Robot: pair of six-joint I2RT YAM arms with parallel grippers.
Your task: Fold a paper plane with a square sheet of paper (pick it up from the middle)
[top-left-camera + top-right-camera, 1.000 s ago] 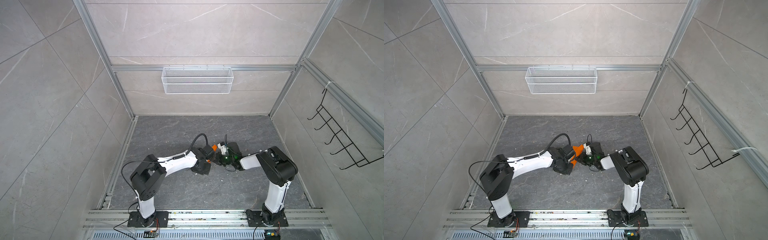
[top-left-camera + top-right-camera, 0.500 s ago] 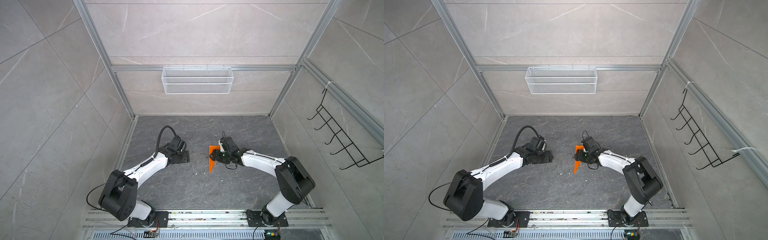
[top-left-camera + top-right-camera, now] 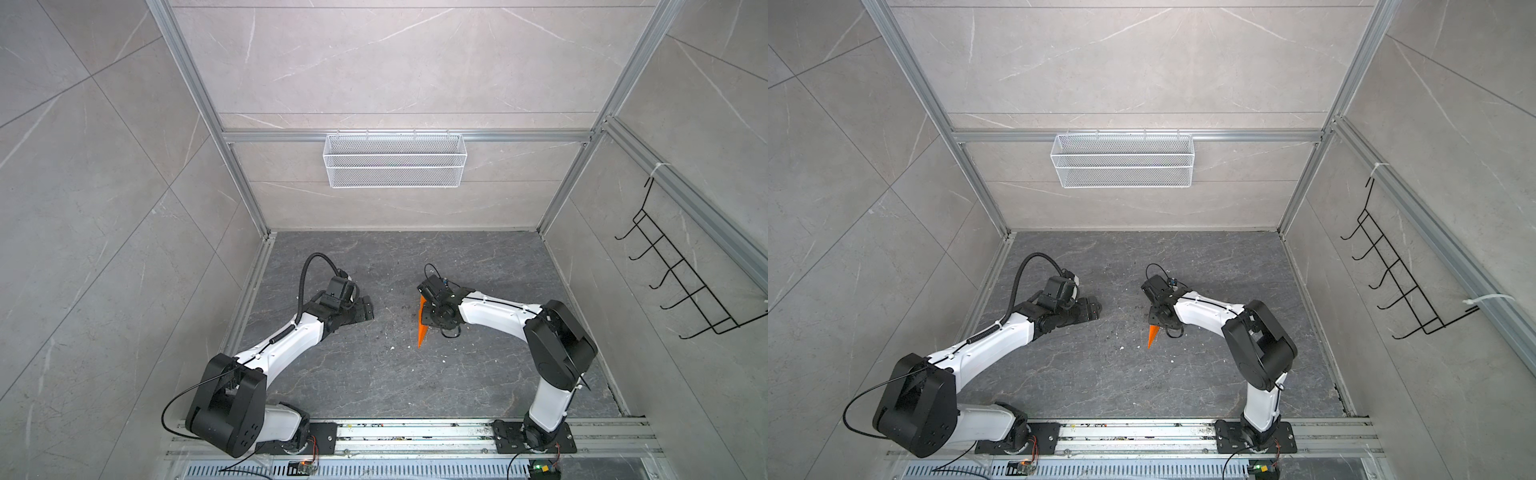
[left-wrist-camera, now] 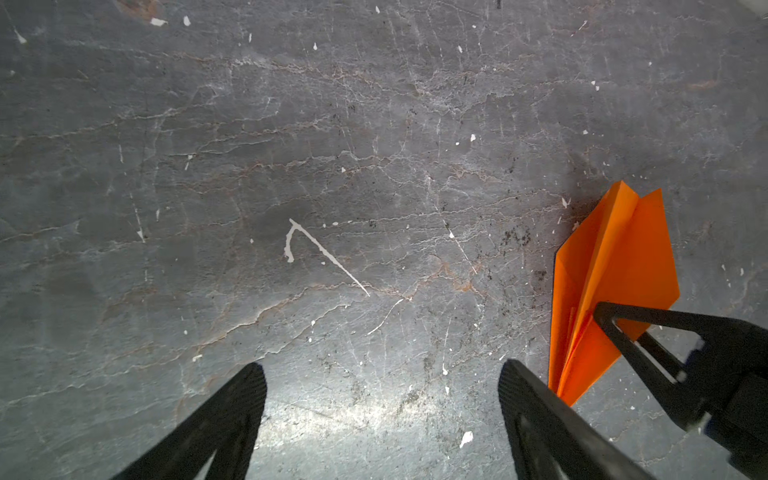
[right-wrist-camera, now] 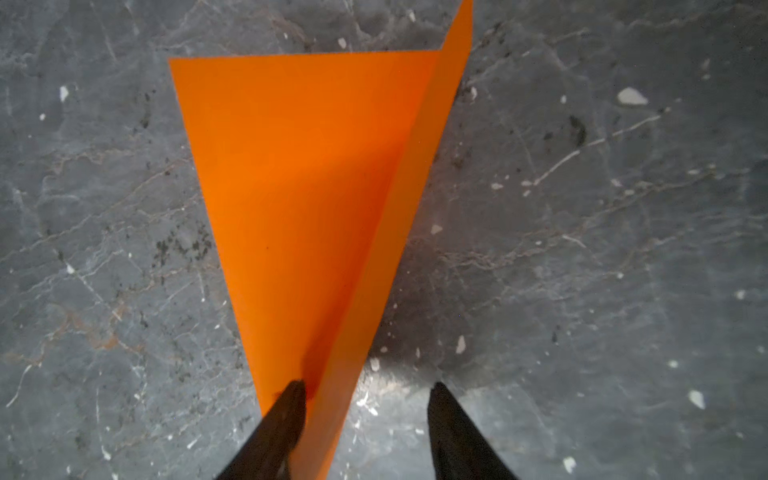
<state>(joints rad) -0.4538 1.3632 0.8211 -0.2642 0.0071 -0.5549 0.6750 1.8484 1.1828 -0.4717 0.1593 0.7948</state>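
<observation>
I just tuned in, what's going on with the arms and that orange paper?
The paper is already folded into a plane, which lies on the table. The right gripper is right over its narrow end. Its jaws are apart, with one finger over the paper, so nothing is clamped. The left gripper is off to the side, open and empty.

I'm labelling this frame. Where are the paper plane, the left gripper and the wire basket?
paper plane point(image 4: 640, 257): left wrist view, on a wing.
left gripper point(image 4: 380, 368): left wrist view, midway between fingertips.
wire basket point(image 3: 394, 166): a top view, front mesh wall.
</observation>
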